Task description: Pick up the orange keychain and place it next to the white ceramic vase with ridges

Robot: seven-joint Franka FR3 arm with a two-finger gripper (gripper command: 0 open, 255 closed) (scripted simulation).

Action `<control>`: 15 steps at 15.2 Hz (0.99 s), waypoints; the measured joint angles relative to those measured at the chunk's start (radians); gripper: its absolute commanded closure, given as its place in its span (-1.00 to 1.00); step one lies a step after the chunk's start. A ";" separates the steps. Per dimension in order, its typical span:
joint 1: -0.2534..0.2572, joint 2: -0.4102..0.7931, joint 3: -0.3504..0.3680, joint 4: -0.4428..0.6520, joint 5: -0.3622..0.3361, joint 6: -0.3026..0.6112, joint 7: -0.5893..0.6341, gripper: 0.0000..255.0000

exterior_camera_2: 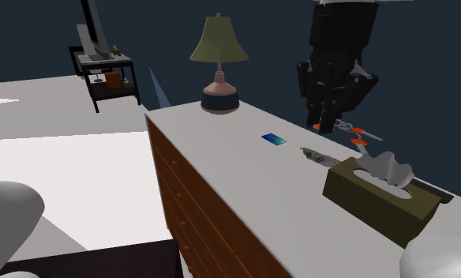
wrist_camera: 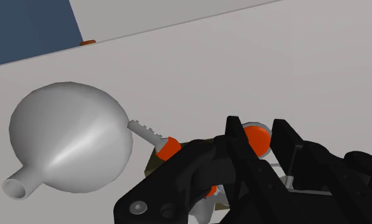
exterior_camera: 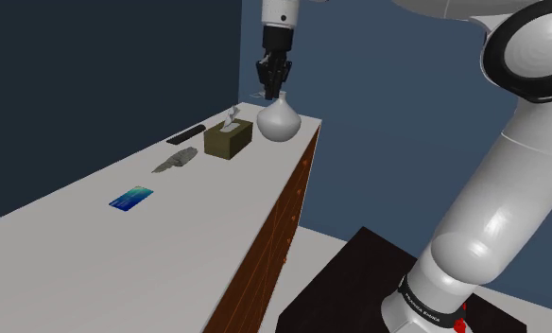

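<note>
Now fingers (exterior_camera: 271,85) clamp orange keychain (wrist_camera: 170,147) near vase (exterior_camera: 276,121); white dresser top (exterior_camera: 66,213), dark-blue wall (exterior_camera: 94,66).

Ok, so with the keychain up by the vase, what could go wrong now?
The gripper hangs to one side of the vase; moving sideways toward it could knock it. The vase stands near the edge of the dresser, so a nudge might tip it off. The orange keychain dangles sideways from the grip and may swing or slip.

No legible txt or labels.
</note>
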 measured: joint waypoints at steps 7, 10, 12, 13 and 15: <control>-0.002 -0.023 -0.002 -0.122 0.004 0.099 -0.004 1.00; -0.002 -0.032 -0.003 -0.170 0.006 0.139 -0.006 1.00; -0.001 -0.034 -0.002 -0.201 0.006 0.168 -0.004 1.00; -0.001 -0.035 -0.002 -0.217 0.006 0.183 -0.004 1.00; -0.001 -0.040 -0.002 -0.246 0.007 0.207 -0.005 1.00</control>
